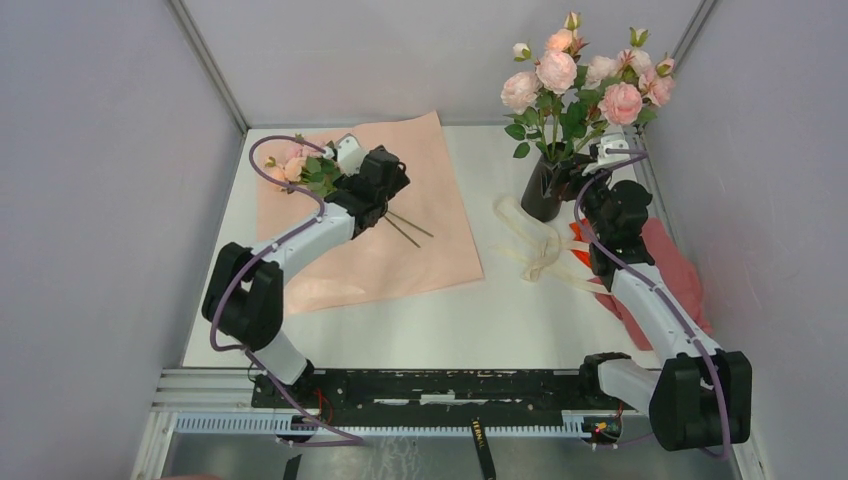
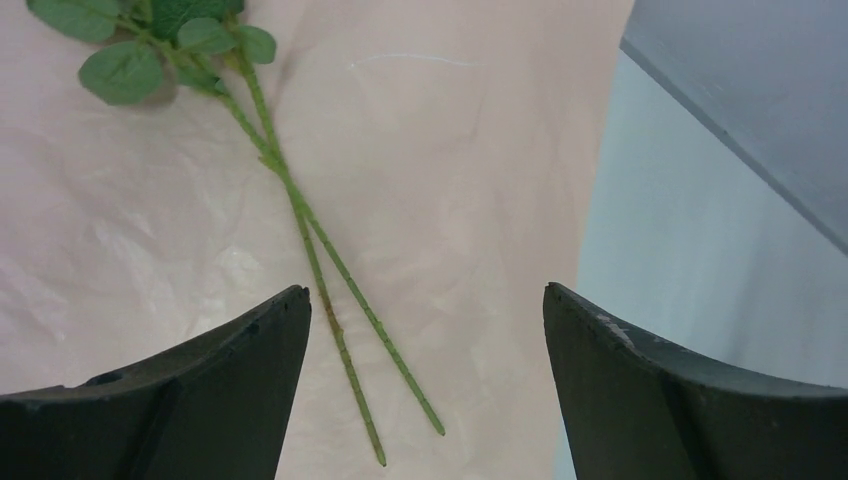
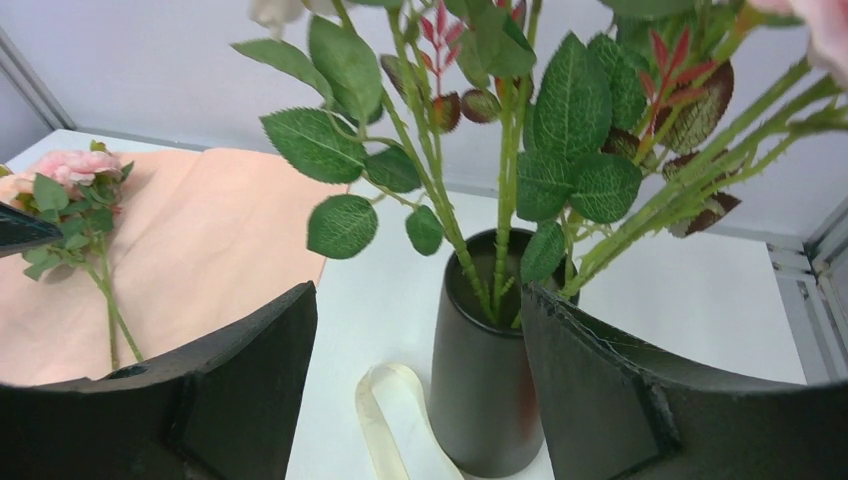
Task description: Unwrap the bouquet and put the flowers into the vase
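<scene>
Stems point(image 2: 288, 185) lay under your left gripper point(image 2: 425, 290), released and empty; light, thin, likely whippy, they wanted a gentle mid-length pinch.

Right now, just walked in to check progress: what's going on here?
Most roses stand in the black vase at the right. The pink wrapping paper lies spread flat with two stems on it. The left fingers hang open above those stems, holding nothing; the right fingers are open near the vase. The ribbon lies loose beside it.
</scene>
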Robot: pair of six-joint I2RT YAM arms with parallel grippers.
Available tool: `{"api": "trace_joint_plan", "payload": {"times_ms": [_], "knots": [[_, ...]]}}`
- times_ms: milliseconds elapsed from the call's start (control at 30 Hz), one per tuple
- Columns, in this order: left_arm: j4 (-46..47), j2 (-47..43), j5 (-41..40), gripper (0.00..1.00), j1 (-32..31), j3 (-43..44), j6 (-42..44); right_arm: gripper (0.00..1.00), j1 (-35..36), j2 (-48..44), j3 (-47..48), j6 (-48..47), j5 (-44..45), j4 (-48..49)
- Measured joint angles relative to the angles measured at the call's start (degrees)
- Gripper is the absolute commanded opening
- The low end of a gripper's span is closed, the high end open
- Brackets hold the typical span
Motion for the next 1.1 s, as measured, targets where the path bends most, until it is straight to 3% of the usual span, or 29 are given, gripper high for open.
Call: {"api": "trace_joint_plan", "payload": {"times_ms": [167, 567, 1100], "knots": [[-5.3, 2.1, -1.8, 0.89, 0.6, 2.4, -9.3, 0.80, 1.7, -3.1, 0.0, 0.1, -0.2, 0.2], [-10.7, 16.4, 1.9, 0.85, 2.4, 9.7, -28.0, 0.80, 3.2, -3.9, 0.0, 0.0, -0.2, 0.5], [-12.3, 21.9, 3.4, 0.85, 3.7, 12.2, -32.7, 0.79, 3.2, -3.6, -0.3, 0.0, -0.2, 0.5]]}}
